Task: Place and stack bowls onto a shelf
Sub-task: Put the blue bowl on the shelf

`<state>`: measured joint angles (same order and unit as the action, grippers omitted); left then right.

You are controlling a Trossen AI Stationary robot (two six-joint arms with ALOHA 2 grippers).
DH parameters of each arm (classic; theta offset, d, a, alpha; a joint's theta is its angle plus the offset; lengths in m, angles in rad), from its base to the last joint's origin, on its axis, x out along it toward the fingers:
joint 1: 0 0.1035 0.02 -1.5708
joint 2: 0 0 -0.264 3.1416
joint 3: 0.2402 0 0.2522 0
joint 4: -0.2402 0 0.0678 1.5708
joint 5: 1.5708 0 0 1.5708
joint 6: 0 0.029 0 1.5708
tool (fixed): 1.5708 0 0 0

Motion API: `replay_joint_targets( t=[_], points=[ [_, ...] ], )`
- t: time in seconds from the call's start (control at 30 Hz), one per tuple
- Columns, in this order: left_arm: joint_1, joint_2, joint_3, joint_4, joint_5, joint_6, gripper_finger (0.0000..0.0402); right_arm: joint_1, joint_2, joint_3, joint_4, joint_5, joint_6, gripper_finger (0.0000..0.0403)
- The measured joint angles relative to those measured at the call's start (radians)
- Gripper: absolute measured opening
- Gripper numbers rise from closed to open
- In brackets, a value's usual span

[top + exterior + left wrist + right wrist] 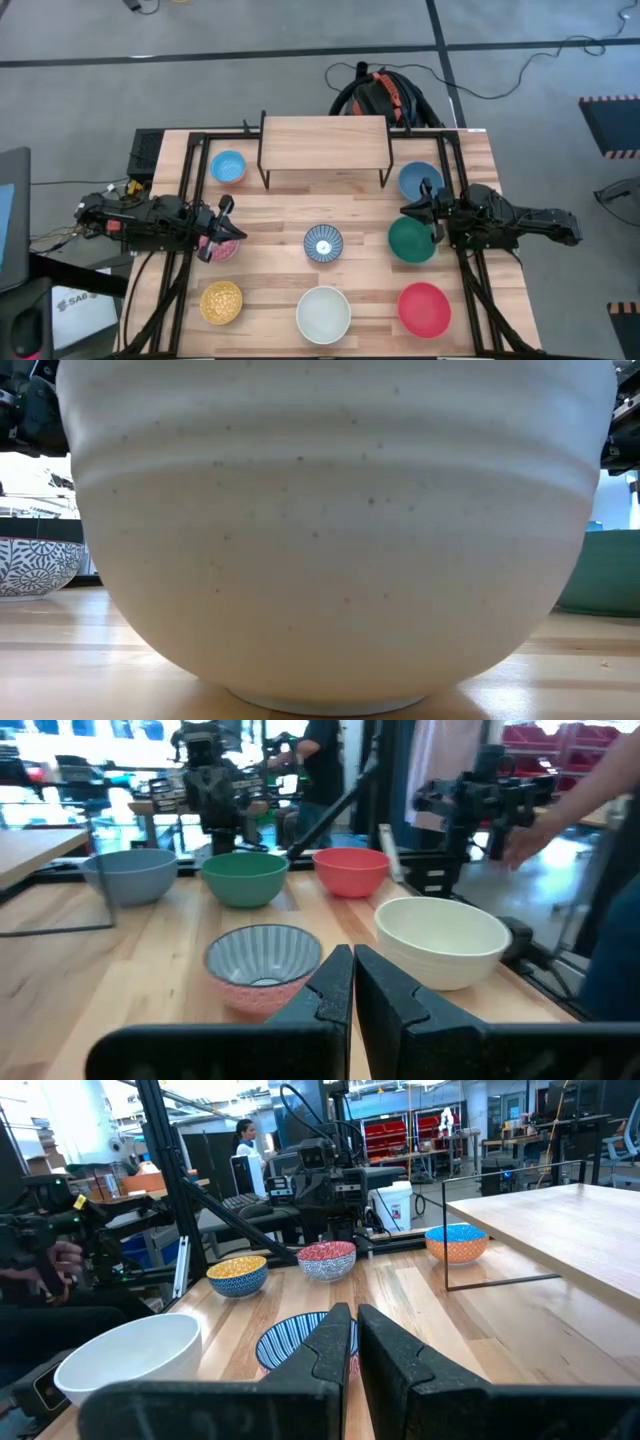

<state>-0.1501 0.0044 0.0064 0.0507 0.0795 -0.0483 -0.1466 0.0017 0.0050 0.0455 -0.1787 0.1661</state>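
The light-wood shelf [325, 145] stands at the far middle of the table and nothing is on it. Eight bowls sit upright on the tabletop: light blue [228, 167], blue [420, 180], green [412, 240], red [424, 308], white [323, 312], yellow [221, 302], pink [222, 245] and blue-white patterned [323, 244]. My left gripper [222, 228] hovers over the pink bowl's left side, shut and pointing right; its fingers [353, 985] face the patterned bowl [265, 965]. My right gripper [430, 210] hangs between the blue and green bowls, shut, pointing left [355, 1345].
The white bowl [330, 530] fills the low view, with the pink bowl [35, 565] and the green bowl [600, 570] behind it. Black frame rails [190, 190] run along both table sides. A person's hand [530, 840] shows beyond the table's near side.
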Motion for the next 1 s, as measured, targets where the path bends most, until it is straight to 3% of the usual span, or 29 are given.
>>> replay_joint_targets(
  t=[0.2,0.4,0.57,0.73,0.83,1.0],
  points=[
    [0.0,0.0,0.0,0.004,-0.173,-0.004,0.0,0.0,0.001,0.0,0.025,0.027,-0.032,0.0051],
    [0.0,0.0,0.0,0.041,-0.173,-0.235,0.0,0.0,0.001,0.012,0.106,0.076,-0.033,0.0051],
    [0.0,0.0,0.0,0.058,-0.282,-0.331,0.0,0.0,0.001,0.016,0.254,0.076,-0.026,0.0051],
    [0.0,0.0,0.0,0.054,-0.355,-0.387,0.0,0.0,0.0,0.018,0.333,0.105,0.144,0.0051],
    [0.0,0.0,0.0,0.053,-0.427,-0.385,0.0,0.0,0.005,0.018,0.324,0.195,0.235,0.0051],
    [0.0,0.0,0.0,0.053,-0.496,-0.389,0.0,0.0,0.036,0.019,0.286,0.369,0.531,0.0051]
  ],
)
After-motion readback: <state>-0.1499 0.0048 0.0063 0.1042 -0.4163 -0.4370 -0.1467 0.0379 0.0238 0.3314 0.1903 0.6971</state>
